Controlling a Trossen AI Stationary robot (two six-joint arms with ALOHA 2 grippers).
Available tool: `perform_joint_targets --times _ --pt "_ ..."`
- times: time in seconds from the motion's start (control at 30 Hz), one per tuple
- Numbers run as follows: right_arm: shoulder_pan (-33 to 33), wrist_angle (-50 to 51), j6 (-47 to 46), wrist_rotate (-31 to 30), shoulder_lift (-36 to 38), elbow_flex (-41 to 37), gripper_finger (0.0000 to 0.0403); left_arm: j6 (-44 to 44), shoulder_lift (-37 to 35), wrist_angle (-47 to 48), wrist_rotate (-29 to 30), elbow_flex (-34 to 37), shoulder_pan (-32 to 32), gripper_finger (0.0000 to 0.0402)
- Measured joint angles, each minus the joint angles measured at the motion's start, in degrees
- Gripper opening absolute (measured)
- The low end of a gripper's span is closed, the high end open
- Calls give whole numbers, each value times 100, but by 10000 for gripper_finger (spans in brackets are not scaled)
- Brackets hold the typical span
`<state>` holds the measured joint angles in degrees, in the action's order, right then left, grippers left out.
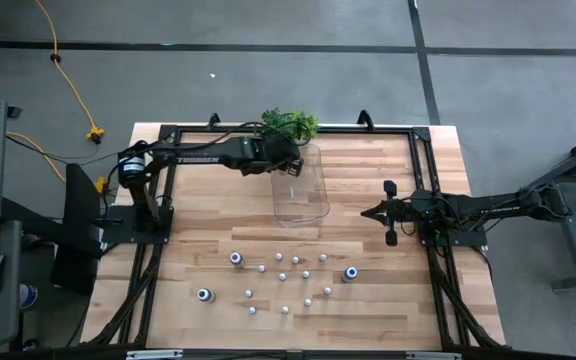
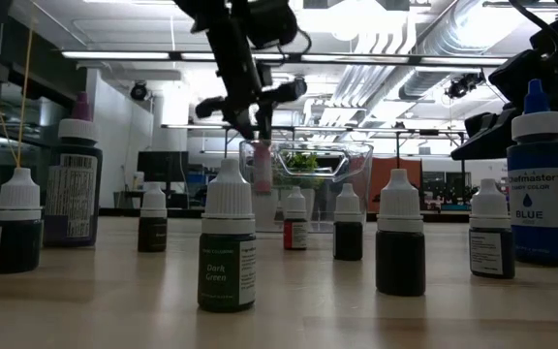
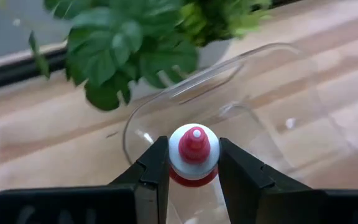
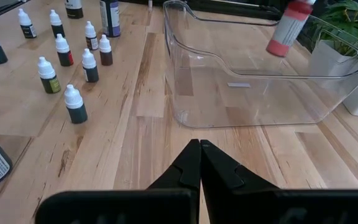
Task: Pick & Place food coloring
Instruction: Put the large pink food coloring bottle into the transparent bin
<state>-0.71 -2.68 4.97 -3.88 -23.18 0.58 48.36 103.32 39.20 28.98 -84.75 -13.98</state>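
My left gripper (image 3: pixel 194 149) is shut on a big food coloring bottle (image 3: pixel 193 140) with a red tip, and holds it over the far end of the clear plastic tray (image 1: pixel 301 190). In the low view this bottle (image 2: pixel 261 167) hangs with its lower part below the tray's rim. Several more food coloring bottles (image 1: pixel 280 276) stand upright on the near half of the table, among them a big blue one (image 2: pixel 539 189). My right gripper (image 4: pixel 199 163) is shut and empty. It waits at the table's right side (image 1: pixel 388 212), pointing at the tray. My left gripper pinches the bottle between its two fingers, on two opposite sides of the white part (image 3: pixel 211 157) just below the red tip. The fingers slant down from the table's left. The bottle is held over the tray and tilted (image 4: pixel 289 28), its bottom end lowest.
A green leafy plant (image 1: pixel 290 123) in a white pot stands just behind the tray at the far edge, close to my left gripper. A dark metal frame (image 1: pixel 168 200) runs along the table's sides. Bare wood lies between the tray and the standing bottles.
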Motion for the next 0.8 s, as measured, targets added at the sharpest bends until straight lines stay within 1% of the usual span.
perform_joint_targets --times 0.1,0.3,0.53,0.8 --pt "-1 0 0 0 0 1 0 284 122 -37 59 0 3 98" --pt "0 4 0 0 0 0 0 466 430 -12 401 2 11 108" --pt "0 4 0 0 0 0 0 787 474 -64 851 2 11 110" --pt "-1 3 0 0 0 1 0 853 542 -128 838 0 11 111"
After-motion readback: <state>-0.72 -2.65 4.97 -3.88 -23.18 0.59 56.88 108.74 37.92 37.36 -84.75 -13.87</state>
